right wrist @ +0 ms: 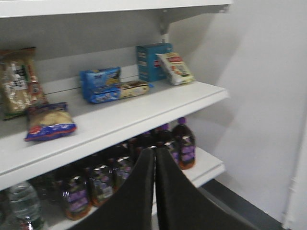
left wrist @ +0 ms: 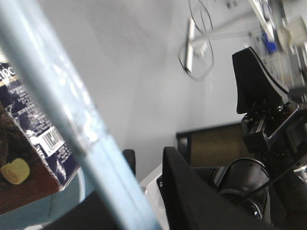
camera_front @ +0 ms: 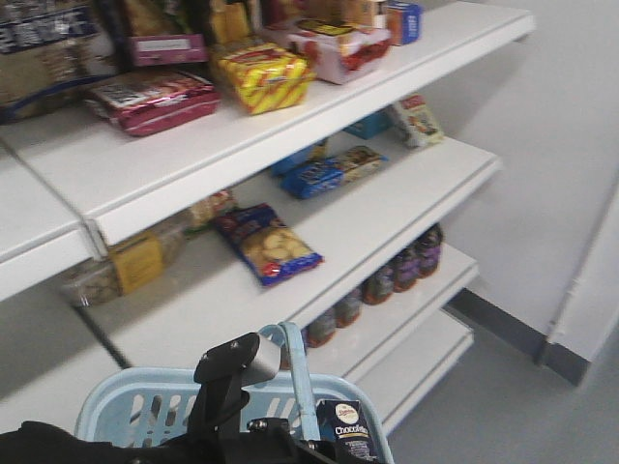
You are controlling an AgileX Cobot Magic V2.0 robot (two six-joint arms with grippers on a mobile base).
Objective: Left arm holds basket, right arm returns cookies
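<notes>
The return had not begun. My right gripper [right wrist: 154,153], two black fingers pressed flat together with nothing between them, was aimed at the white metal shelves [right wrist: 158,103] rather than at the load.

The cookies [camera_front: 343,432], a small dark navy cardboard box with a brown cookie picture, stood upright inside the light blue slotted plastic basket [camera_front: 126,398]. They were against its right-hand wall, just beside the foot of the light blue hoop handle [camera_front: 298,372]. My black left arm [camera_front: 58,445] reached up to that handle, and the left gripper [camera_front: 235,375] with its silver-grey block was right against it. In the left wrist view the handle ran across the lens with the box's white barcode close behind. I could not tell whether those fingers were clamped on it or only hooked under it.

As I judged it, the next move called for spreading the right fingers, swinging down into the basket and taking the box by its narrow sides, clear of the handle, while the left kept the basket level.

The box was the only thing I could see in the basket; my arm hid most of the inside. The middle shelf held a blue bag of round crackers [camera_front: 266,242] and blue wrapped packets [right wrist: 103,84], and dark bottles with purple labels [right wrist: 184,143] stood on the shelf below.
</notes>
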